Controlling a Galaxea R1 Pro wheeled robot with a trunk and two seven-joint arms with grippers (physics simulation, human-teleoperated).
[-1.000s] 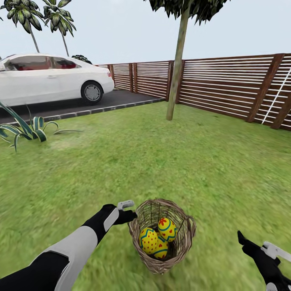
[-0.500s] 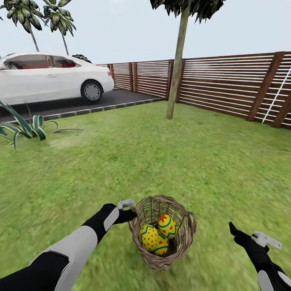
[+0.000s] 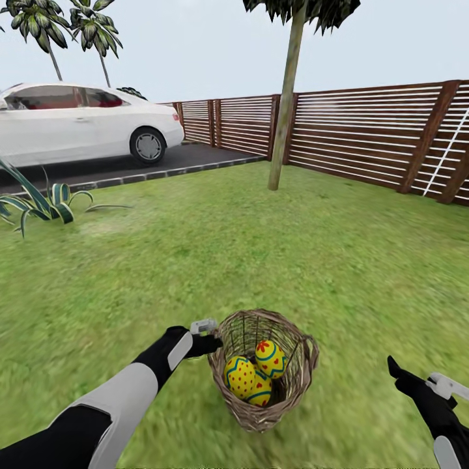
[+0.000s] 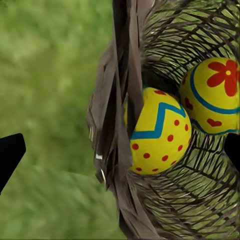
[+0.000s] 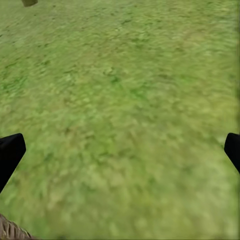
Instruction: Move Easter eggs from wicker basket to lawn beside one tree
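Note:
The wicker basket [image 3: 294, 384] stands on the lawn [image 3: 260, 247] just in front of me. Three yellow Easter eggs [image 3: 240, 376] [image 3: 270, 358] [image 3: 260, 395] lie inside it. My left gripper [image 3: 212, 342] is at the basket's left rim and is open. In the left wrist view the left gripper [image 4: 120, 150] straddles the woven wall [image 4: 107, 125], one fingertip [image 4: 10, 155] outside and the other inside beside an egg [image 4: 157, 132]. My right gripper [image 3: 397, 371] hovers open over bare grass [image 5: 125, 125] to the basket's right. A slim tree [image 3: 286, 98] rises at the back of the lawn.
A brown slatted fence [image 3: 365, 130] runs behind the tree. A white car [image 3: 78, 124] stands on the asphalt driveway [image 3: 130, 169] at the back left, behind a stone kerb. A spiky striped plant [image 3: 39, 202] grows at the left. Open grass stretches from the basket to the tree.
The whole view has shifted slightly, so the camera moved. The right gripper swung in toward the basket, then back out. The left gripper stays at the basket's rim.

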